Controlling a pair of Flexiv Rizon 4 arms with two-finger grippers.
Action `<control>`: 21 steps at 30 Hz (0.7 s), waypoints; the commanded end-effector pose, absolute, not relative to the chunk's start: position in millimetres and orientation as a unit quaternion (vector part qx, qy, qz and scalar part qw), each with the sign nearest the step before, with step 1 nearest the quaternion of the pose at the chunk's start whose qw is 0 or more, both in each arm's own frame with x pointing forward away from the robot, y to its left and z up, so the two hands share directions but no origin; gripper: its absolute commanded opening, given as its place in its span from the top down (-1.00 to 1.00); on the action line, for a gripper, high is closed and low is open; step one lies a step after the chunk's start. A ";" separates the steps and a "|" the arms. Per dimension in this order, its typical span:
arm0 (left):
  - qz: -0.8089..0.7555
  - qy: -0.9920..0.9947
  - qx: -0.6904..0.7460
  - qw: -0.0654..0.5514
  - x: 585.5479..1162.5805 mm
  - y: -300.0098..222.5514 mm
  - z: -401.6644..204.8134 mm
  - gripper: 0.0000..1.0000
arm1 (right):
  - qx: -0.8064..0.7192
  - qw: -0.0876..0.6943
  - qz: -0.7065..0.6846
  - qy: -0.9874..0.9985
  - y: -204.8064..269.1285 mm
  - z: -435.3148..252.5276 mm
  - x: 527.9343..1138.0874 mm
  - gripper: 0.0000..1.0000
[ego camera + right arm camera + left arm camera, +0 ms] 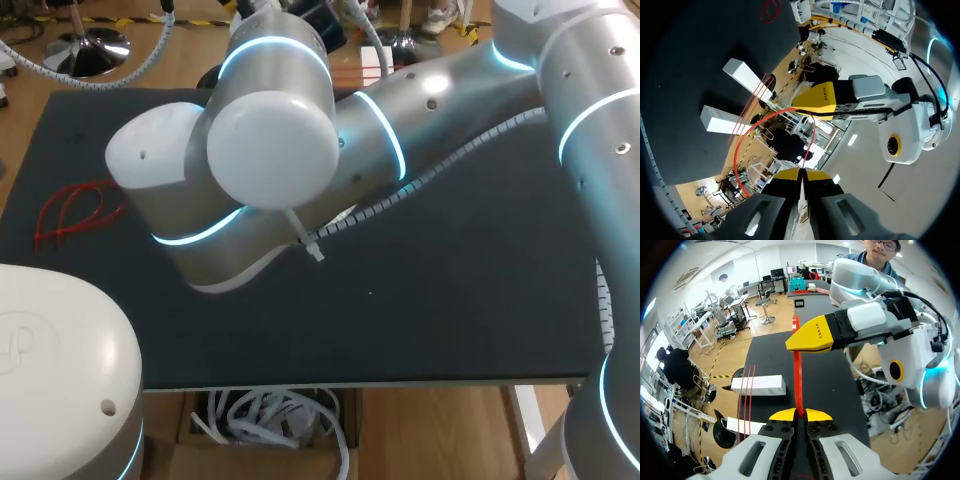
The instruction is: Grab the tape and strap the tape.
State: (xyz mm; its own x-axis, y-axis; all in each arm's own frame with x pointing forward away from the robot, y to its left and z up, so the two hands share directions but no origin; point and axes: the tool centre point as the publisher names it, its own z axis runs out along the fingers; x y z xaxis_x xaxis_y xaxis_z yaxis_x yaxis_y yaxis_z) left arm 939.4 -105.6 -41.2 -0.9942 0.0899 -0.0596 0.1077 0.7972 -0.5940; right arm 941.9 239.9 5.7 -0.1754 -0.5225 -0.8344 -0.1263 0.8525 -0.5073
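Observation:
The tape is a thin red strap [798, 375]. In the left wrist view it rises straight from between my left gripper's [800, 414] yellow tips to my right gripper [810, 335], whose shut tips pinch its other end just ahead. In the right wrist view the same strap [742, 150] bows in a wide arc from my right gripper [801, 174] to my left gripper [816, 99]. Both grippers are shut on it, above the black mat [450, 290]. In the head view my arms hide both grippers and the strap.
A loose pile of red straps [75, 212] lies at the mat's left side. Two white boxes [747, 77] [720, 122] lie on the mat's far side with a few red straps [746, 395] across them. My arms' big joints cover the mat's middle.

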 end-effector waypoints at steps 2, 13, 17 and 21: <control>-0.313 0.948 0.052 0.014 939.1 -105.8 -40.4 1.00 | -0.216 0.601 -0.172 0.750 240.2 7.6 943.8 1.00; -0.313 0.948 0.052 0.014 939.1 -105.8 -40.4 1.00 | -0.219 0.592 -0.180 0.755 236.3 4.0 942.8 1.00; -0.313 0.948 0.052 0.014 939.1 -105.8 -40.4 1.00 | -0.220 0.588 -0.183 0.757 235.8 2.8 942.6 1.00; -0.313 0.948 0.052 0.014 939.1 -105.8 -40.4 1.00 | -0.217 0.582 -0.190 0.760 232.5 3.0 944.9 1.00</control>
State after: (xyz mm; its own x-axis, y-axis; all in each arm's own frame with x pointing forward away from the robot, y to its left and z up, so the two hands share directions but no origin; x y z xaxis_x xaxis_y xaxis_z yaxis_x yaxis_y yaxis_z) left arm 939.4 -105.6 -41.2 -0.9942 0.0900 -0.0596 0.1077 0.7972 -0.5941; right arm 943.0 232.4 -0.5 -0.2191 -0.5486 -0.8068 -0.1076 0.8355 -0.5389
